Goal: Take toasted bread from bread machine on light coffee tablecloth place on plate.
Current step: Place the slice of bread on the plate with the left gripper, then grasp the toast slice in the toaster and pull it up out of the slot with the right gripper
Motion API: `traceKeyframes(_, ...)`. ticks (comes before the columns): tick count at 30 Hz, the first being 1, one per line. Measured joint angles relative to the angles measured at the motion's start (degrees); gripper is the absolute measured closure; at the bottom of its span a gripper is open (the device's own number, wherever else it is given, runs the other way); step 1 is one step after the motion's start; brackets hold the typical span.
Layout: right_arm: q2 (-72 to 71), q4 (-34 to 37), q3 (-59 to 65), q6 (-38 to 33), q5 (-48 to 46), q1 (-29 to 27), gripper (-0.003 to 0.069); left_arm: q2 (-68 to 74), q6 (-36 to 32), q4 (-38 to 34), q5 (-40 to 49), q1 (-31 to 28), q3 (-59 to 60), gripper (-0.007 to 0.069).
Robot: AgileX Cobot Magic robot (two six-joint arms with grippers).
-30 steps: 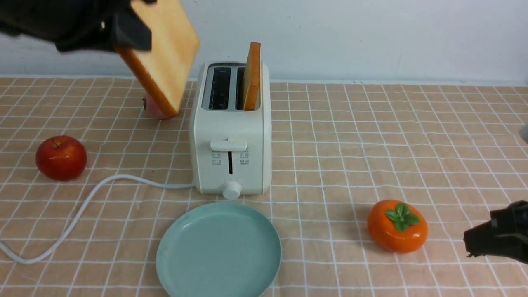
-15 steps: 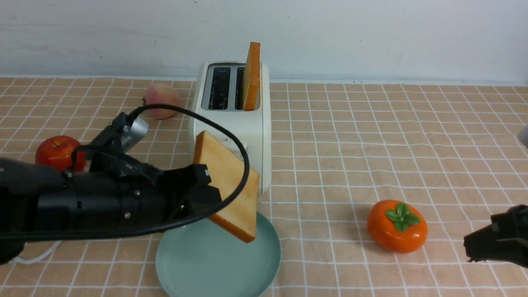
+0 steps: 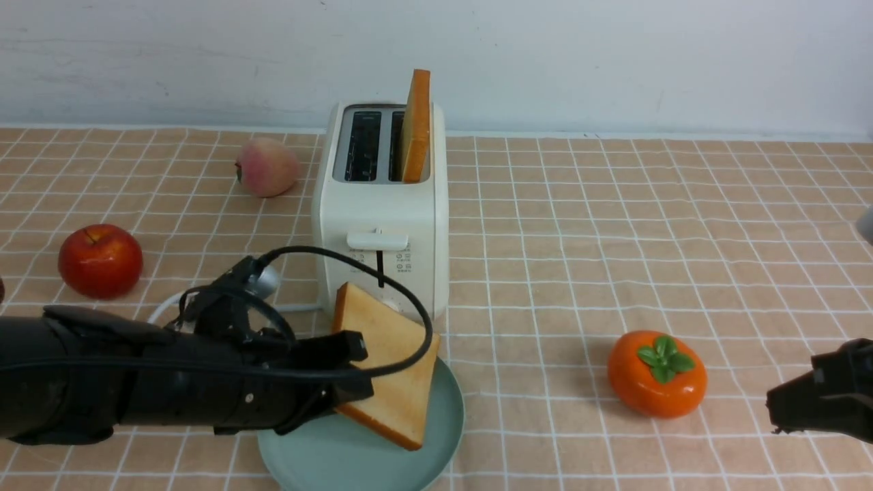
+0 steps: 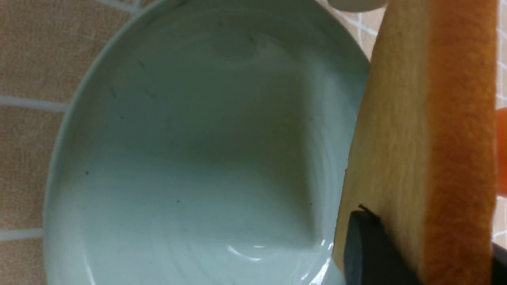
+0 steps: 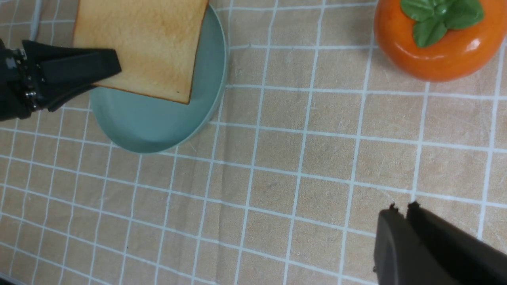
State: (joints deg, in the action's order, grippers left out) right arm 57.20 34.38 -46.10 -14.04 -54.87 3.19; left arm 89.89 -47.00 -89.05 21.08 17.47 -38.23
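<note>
Gripping toast (image 3: 392,402) over the plate (image 3: 443,423) with the left gripper (image 3: 361,368), probably light and crumbly, best pinched gently across its thickness, keeping the right gripper (image 5: 402,208) closed.

Your front view is bright and evenly lit. In your left wrist view, the plate (image 4: 190,158) lies partly in soft shadow, with small white glints near its rim (sharp little ones), while the close toast (image 4: 427,138) looks soft and blurred.
</note>
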Motion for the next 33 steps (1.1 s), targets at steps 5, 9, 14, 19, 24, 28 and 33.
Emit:
traceKeyframes(5, 0.0, 0.0, 0.0, 0.0, 0.2, 0.0, 0.0615, -0.1, 0.1, 5.9, 1.2, -0.2, 0.0, 0.0245)
traceKeyframes(9, 0.0, 0.1, 0.0, 0.0, 0.3, 0.0, 0.0613, -5.0, 9.8, 19.4, 5.2, -2.0, 0.0, 0.0192)
traceKeyframes(14, 0.0, 1.1, -1.6, 0.0, 0.1, 0.0, 0.0613, -12.0, 28.4, 40.6, 10.7, -4.1, 0.0, 0.0253)
traceKeyframes(19, 1.4, 1.6, -10.5, 0.0, -0.1, 0.0, 0.0609, -21.5, 60.2, 75.5, 21.9, -4.6, 0.0, 0.0491)
traceKeyframes(24, 8.9, 0.2, -23.4, 0.9, -0.5, 3.9, 0.0608, -33.9, 70.0, 86.6, 25.0, -4.7, 0.0, 0.0638)
traceKeyframes(28, 16.5, -5.0, -32.4, 5.9, -0.7, 9.9, 0.0605, -43.2, 70.7, 87.5, 25.7, -4.7, 0.0, 0.0638)
traceKeyframes(33, 34.5, -17.0, -49.9, 17.4, -0.6, 20.0, 0.0512, -57.2, 71.3, 87.6, 27.5, -4.7, 1.0, 0.0638)
